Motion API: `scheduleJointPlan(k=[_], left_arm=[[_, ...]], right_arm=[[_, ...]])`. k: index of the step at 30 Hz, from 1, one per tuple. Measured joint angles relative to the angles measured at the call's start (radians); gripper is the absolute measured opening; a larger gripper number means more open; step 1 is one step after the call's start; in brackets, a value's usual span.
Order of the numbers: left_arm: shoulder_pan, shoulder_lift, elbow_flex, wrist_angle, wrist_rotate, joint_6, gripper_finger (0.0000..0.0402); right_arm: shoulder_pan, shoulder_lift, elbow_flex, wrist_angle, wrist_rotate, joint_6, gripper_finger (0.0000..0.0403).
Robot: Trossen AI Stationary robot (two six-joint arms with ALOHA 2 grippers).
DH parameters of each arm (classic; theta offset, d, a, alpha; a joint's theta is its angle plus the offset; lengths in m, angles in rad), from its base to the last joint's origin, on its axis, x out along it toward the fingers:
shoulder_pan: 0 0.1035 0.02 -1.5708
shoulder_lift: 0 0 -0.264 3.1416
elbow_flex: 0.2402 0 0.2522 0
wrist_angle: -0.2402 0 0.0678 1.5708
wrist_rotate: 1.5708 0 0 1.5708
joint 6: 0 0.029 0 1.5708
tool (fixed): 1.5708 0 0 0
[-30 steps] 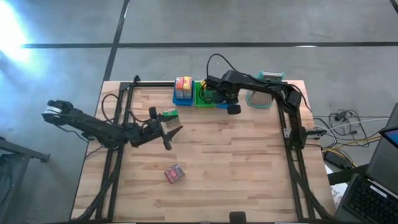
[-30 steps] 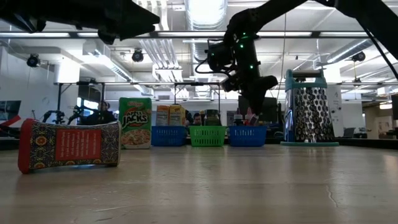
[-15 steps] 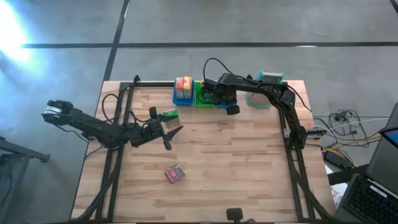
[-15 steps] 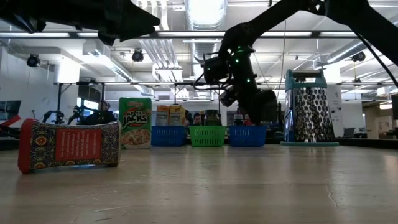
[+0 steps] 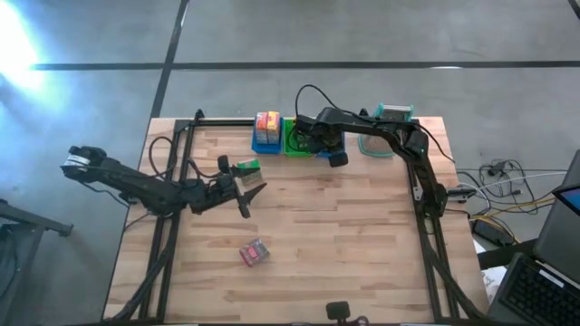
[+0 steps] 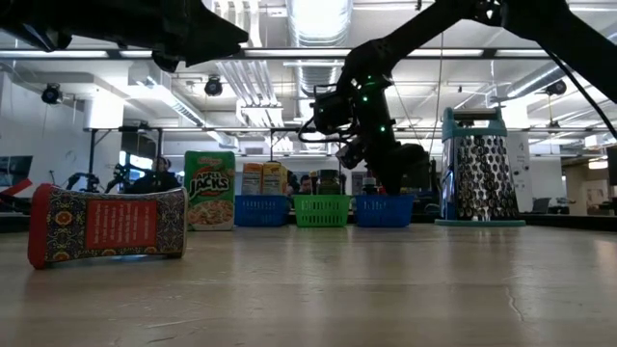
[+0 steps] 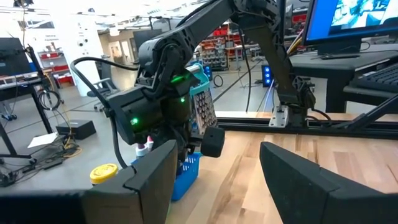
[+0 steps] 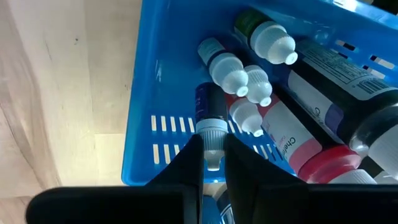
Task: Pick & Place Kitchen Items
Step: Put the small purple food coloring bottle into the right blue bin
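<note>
My right gripper (image 8: 212, 154) reaches down into the blue bin (image 8: 143, 93) at the table's far edge, shut on a small dark-labelled bottle (image 8: 206, 102) with a white cap. Several more white-capped bottles (image 8: 245, 81) lie in that bin. In the high view this gripper (image 5: 336, 157) covers the bin. My left gripper (image 5: 250, 194) hovers open and level over the table's left half, with nothing between its fingers. A green box (image 5: 246, 167) stands just beyond it. A red-patterned packet (image 5: 255, 253) lies nearer the front edge. My right gripper pinches the bottle's white cap (image 8: 212, 127) between its two fingers. They come from above, slanting steeply down, in line with the bottle. The bottle's body points away from the fingers into the bin. Whether it rests on the bin's floor I cannot tell.
A second blue bin (image 5: 265, 138) with yellow-red boxes and a green bin (image 5: 294, 140) stand left of the bottle bin. A metal grater (image 5: 380, 138) with a teal handle lies to its right. Bare wood fills the table's middle and right.
My right gripper has sunk toward the blue bin with the bottle, staying shut, and shifted slightly toward the table's far left.
</note>
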Motion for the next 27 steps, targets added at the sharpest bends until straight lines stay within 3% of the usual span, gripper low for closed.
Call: scheduleJointPlan(k=[27], left_arm=[[0.000, 0.000, 0.000, 0.001, 0.001, -0.014, 0.0236]], right_arm=[[0.000, 0.000, 0.000, -0.026, -0.001, -0.012, 0.0033]])
